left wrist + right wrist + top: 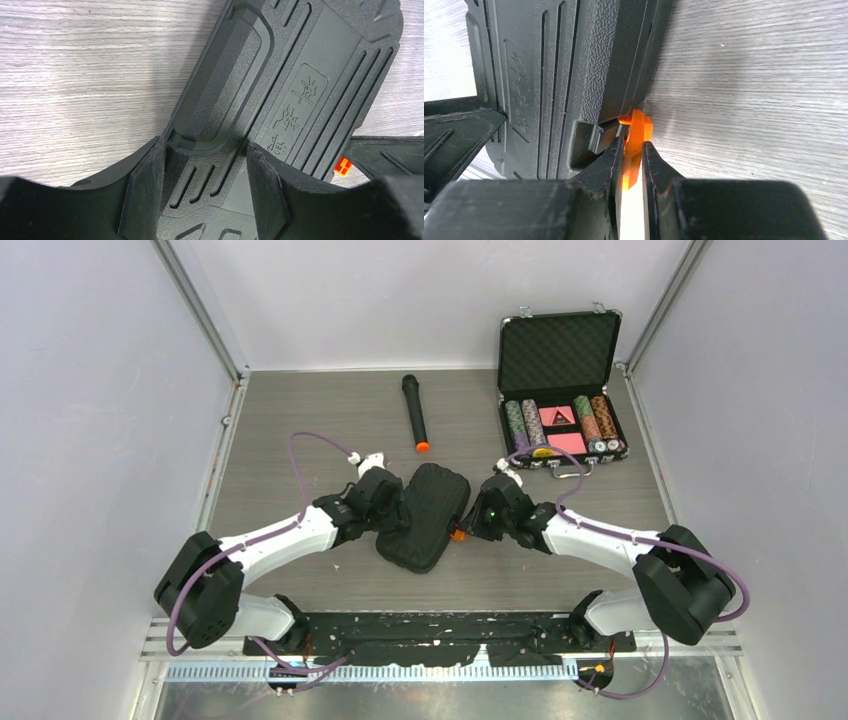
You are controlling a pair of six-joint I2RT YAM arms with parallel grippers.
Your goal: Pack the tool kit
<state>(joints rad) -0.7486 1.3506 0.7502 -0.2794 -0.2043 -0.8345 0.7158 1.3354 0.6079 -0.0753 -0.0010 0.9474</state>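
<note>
Both arms reach inward, bent low over the grey wood-grain bench (pixel 300 430). The flat black ribbed plastic tool case (pixel 425 515) lies between them. The left fingers (pixel 142 195) stand spread over its lid. The right fingers (pixel 656 172) pinch its orange latch (pixel 636 132).

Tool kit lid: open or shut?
Shut. The tool kit shows its ribbed outside, halves together; right fingers pinch its orange latch.

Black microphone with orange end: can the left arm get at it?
Probably yes: the microphone lies beyond the left gripper with bare table between, once that gripper leaves the black ribbed case.
</note>
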